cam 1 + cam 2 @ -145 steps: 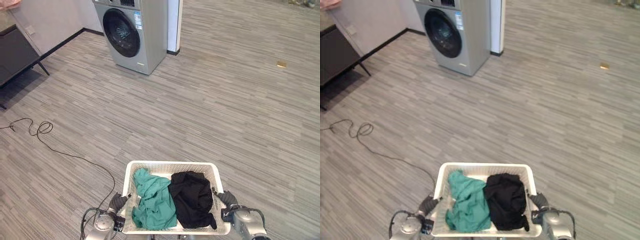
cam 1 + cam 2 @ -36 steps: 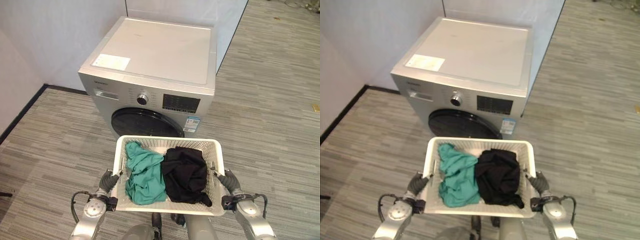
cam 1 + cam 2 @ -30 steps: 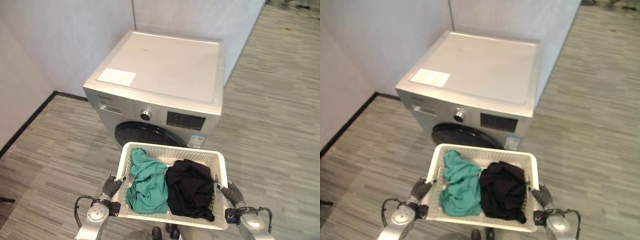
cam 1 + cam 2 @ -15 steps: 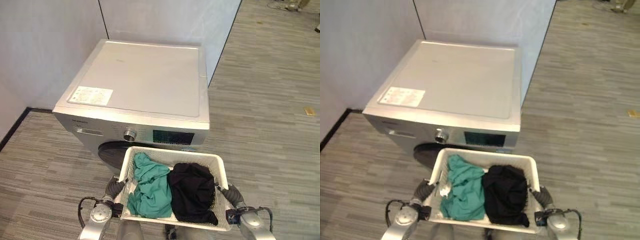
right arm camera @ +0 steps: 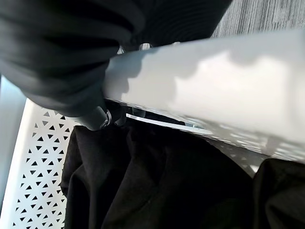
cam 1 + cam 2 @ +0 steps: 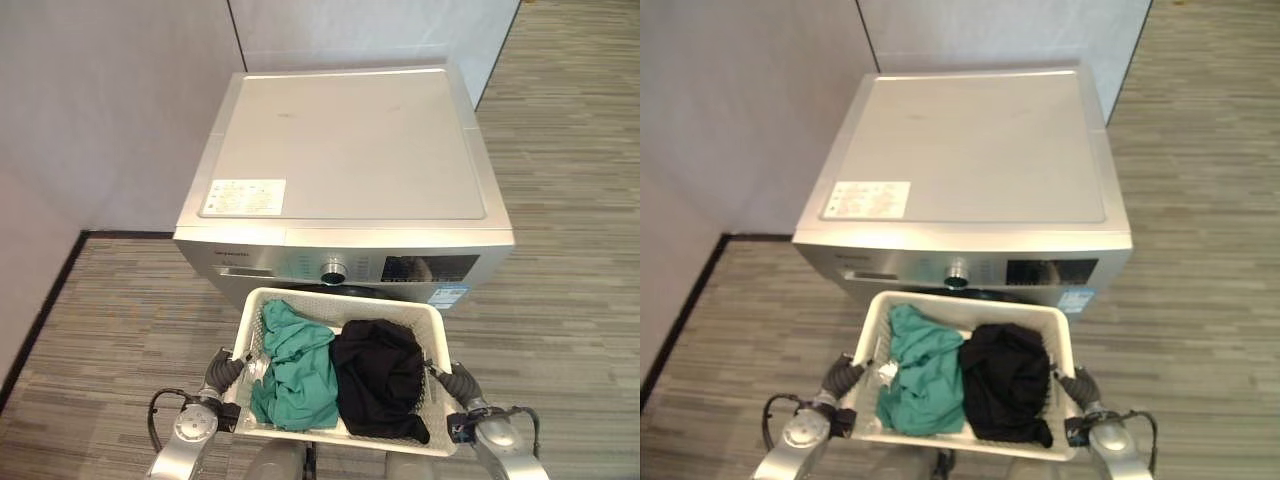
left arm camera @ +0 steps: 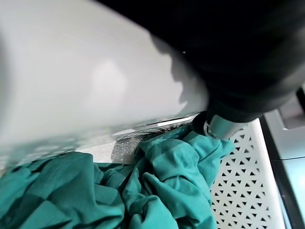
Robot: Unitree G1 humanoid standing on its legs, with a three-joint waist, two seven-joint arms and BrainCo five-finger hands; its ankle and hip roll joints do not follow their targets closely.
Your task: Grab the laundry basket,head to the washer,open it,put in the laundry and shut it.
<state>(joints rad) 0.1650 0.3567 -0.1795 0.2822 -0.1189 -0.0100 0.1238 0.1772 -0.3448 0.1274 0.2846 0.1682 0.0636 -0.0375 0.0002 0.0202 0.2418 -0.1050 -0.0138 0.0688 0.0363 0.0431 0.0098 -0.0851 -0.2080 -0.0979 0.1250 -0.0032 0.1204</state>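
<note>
White laundry basket [image 6: 437,330] is held off the floor, directly in front of the washer [image 6: 350,150], its far rim just short of the washer's front panel w/ the dial and display. Left hand [image 6: 224,372] is at the basket's left side, right hand [image 6: 456,383] at its right side; basket sits between the two, level. Left wrist view: left hand's dark cover lies over the white rim [image 7: 86,81], one finger hooked down over the edge into the basket beside the green cloth, so hand is clamped on the rim. Right wrist view: same arrangement, right hand's dark cover wraps the rim [image 5: 228,90], finger tucked under its inner edge above the black cloth; clamped on the rim also. Contents: green garment [image 6: 295,365] in the left half, black garment [image 6: 380,375] in the right half, touching each other along the middle, both below rim level. Washer stands in a corner, grey walls behind and to its left; label on top near the front left corner. Door is hidden behind the basket; cannot tell its state. Grey plank floor [image 6: 580,280] to either side.
</note>
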